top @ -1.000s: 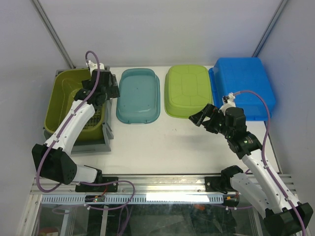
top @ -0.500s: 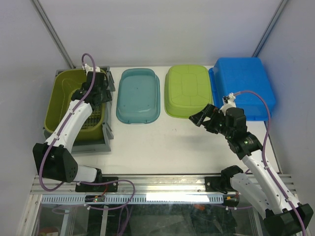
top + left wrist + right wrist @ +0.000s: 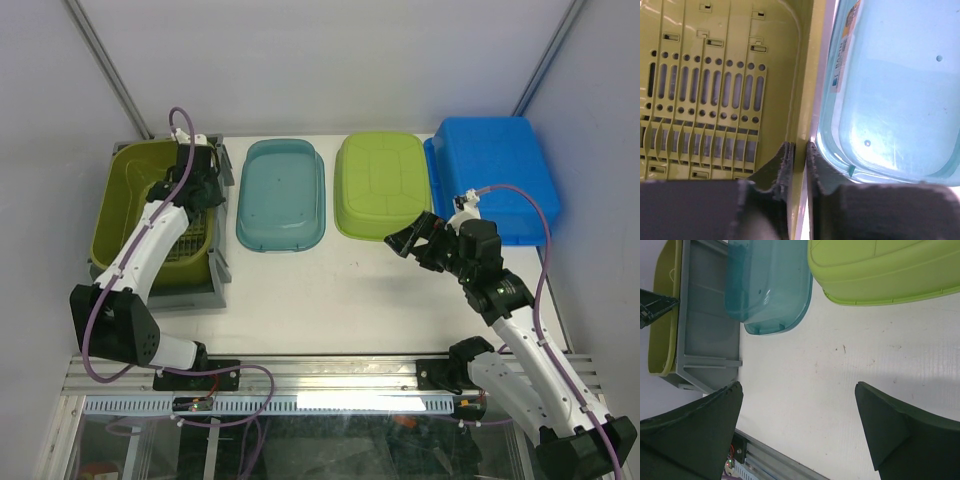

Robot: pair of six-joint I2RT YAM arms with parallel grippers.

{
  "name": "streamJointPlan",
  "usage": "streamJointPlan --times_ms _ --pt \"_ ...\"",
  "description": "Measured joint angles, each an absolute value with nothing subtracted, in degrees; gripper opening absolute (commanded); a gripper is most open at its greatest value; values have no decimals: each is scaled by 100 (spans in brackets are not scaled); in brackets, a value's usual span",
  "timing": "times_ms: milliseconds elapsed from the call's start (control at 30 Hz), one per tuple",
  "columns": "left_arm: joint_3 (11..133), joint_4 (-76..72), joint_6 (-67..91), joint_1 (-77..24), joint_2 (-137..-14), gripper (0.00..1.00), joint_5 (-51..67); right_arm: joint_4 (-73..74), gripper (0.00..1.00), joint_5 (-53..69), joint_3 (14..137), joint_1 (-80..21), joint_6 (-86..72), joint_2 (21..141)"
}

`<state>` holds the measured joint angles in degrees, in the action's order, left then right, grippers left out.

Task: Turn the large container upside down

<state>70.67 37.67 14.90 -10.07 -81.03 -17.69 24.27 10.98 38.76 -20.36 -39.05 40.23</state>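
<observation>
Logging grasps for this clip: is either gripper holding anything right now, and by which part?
The left gripper pinches the olive-green container by the rim of its right wall. The right gripper is open and holds nothing.

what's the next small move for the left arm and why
Probably lift the wall to start tipping the olive bin leftward: the left gripper is shut on its right wall, the bin rests open side up on the grey tray, and the teal tub lies close on the right.
</observation>
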Motion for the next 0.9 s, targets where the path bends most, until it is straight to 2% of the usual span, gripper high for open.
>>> streamJointPlan --times_ms 67,233,500,900 --pt "7102 3736 1420 -1000 -8095 0 -1706 2429 99 1094 3876 -2036 -3905 4023" --pt "7330 3997 1275 -963 -8095 0 -1485 2429 99 1094 3876 -2036 -3907 4023" --pt "8674 4792 1105 -1020 -7970 0 -1356 2410 99 1100 3876 -2036 -3944 4027" --pt "10534 5236 1092 -2174 -7710 0 -1433 2381 99 1100 3876 -2036 -4018 4029"
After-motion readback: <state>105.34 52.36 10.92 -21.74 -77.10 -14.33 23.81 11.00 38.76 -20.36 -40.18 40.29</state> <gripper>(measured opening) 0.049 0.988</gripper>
